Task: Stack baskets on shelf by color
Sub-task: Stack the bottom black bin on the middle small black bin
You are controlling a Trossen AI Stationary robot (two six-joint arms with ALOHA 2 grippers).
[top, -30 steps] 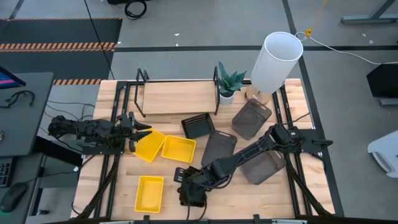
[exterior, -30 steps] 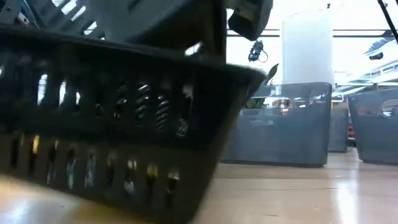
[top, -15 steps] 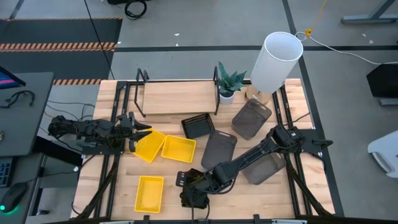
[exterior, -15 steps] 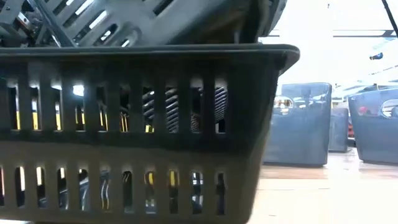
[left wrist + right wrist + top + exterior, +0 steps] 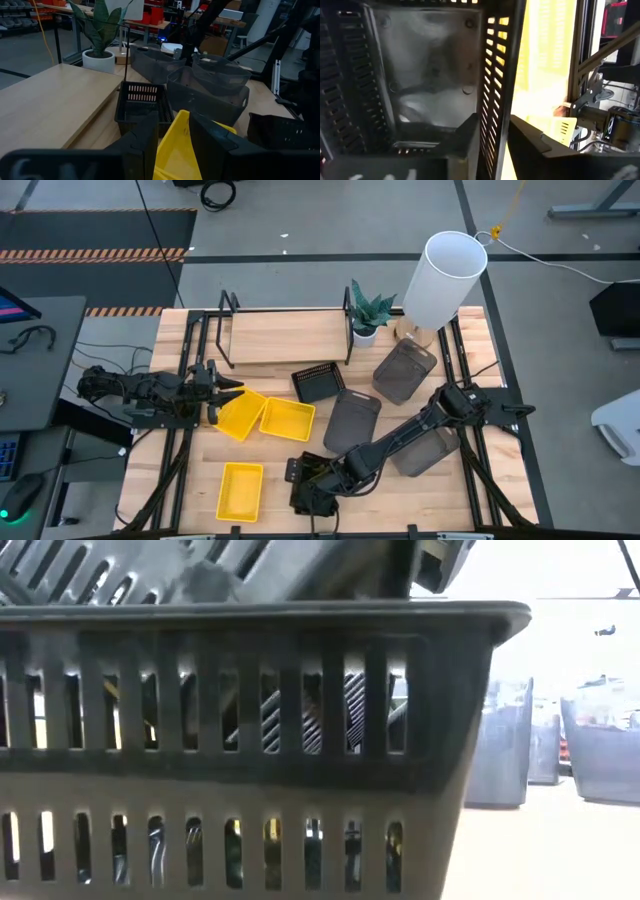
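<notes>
Two black mesh baskets (image 5: 310, 485) sit at the table's near edge. One (image 5: 250, 740) stands level on the table, and the other (image 5: 120, 570) lies slanted inside it. My right gripper (image 5: 495, 135) is open, slanting down, with a finger on either side of a black basket's side wall (image 5: 495, 75). My left gripper (image 5: 228, 395), at the table's left, is part open and empty above a yellow basket (image 5: 242, 414). The shelf (image 5: 285, 335) stands at the far side with nothing on its plank. My left gripper has its two fingers apart above the yellow basket, at the end nearest the gripper. The fingers come in nearly level from the table's left. The basket lies skewed, its other end beside a second yellow basket (image 5: 288, 420).
A third yellow basket (image 5: 240, 488) lies near left and a lone black mesh basket (image 5: 318, 382) near the middle. Three dark grey baskets (image 5: 405, 370) (image 5: 352, 418) (image 5: 425, 445) lie to the right. A potted plant (image 5: 370, 315) and a white cylinder (image 5: 440, 280) stand at the far right.
In the low view, the front black mesh basket was tilted a second ago. It has come down to sit level on the table and now fills more of that view. My left arm and the yellow basket have kept still.
</notes>
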